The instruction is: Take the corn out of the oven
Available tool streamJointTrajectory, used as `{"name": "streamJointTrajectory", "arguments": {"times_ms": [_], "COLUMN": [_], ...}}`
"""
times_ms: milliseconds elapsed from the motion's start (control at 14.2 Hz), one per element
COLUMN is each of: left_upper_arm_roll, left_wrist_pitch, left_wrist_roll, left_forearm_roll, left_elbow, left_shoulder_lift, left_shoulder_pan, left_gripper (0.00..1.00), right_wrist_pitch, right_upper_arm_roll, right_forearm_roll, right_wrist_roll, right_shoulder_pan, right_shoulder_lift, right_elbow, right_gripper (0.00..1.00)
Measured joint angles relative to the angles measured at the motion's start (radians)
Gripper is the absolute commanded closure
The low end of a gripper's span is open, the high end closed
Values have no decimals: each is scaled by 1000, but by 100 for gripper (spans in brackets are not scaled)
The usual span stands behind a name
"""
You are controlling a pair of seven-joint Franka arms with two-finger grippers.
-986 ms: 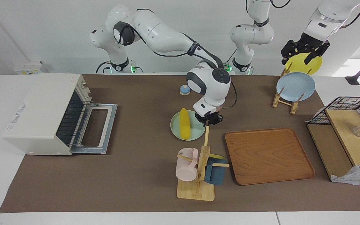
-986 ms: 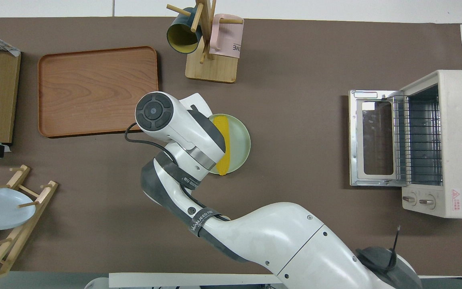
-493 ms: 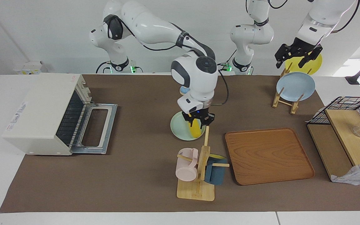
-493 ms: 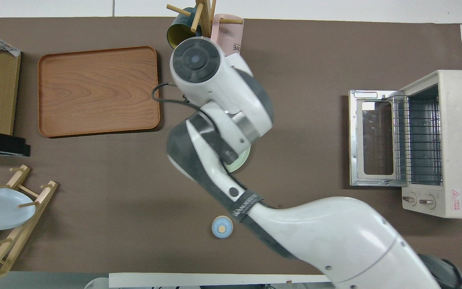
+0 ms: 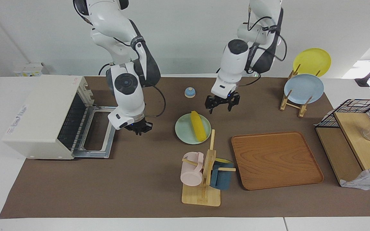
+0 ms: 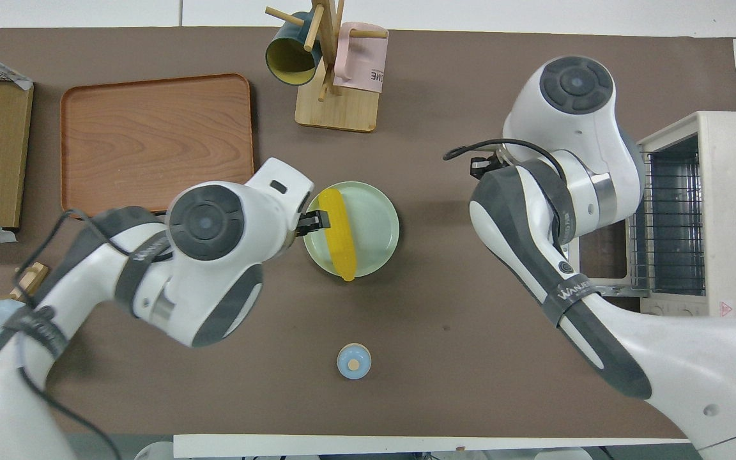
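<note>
Now one corn (image 5: pixel 197 125), one oven (image 5: pixel 48 117), three plates.

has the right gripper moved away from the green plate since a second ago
Yes. The right gripper has left the pale green plate and now hangs by the oven door, toward the right arm's end of the table.

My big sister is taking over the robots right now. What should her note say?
Left gripper: open, holding nothing, up in the air near the pale green plate.
Right gripper: empty, hanging by the edge of the oven door.
The corn lies on the plate, out of the oven.
Done: corn is out.
Left: nothing for the corn; the oven door is still open.
</note>
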Motion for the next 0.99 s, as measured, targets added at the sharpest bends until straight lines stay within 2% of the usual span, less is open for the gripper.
{"name": "streamJointTrajectory", "arguments": {"times_ms": [70,141,211,352,563,704,845,986], "left_upper_arm_roll": [1,1,1,2,12,39,56,63], "left_wrist_pitch": [45,77,92,92,41,-20,-61,-46], "left_wrist_roll": [-18,-24,-29,-41,-48,-12,177,450], "left_forearm_roll": [0,0,0,0,0,10,14,14], "left_elbow": [30,54,76,105,143,170,186,186], "left_shoulder_lift": [72,124,159,184,180,156,121,115], "left_shoulder_pan": [-16,-23,-26,-26,-25,15,148,331], "left_gripper": [18,87,100,100,100,100,100,100], "right_wrist_pitch": [49,87,111,127,127,127,113,42], "right_upper_arm_roll": [0,-1,-1,1,7,11,22,25], "right_forearm_roll": [-5,-20,-40,-76,-167,-208,-262,-275], "right_wrist_roll": [-48,-80,-95,-99,-99,-102,-102,-120], "right_shoulder_pan": [-39,-73,-94,-100,-96,-95,-88,-80], "right_shoulder_lift": [-13,-18,-18,-17,-17,-17,-17,-17], "right_elbow": [-65,-109,-139,-166,-171,-173,-170,-130], "right_gripper": [100,100,100,100,100,100,100,100]}}
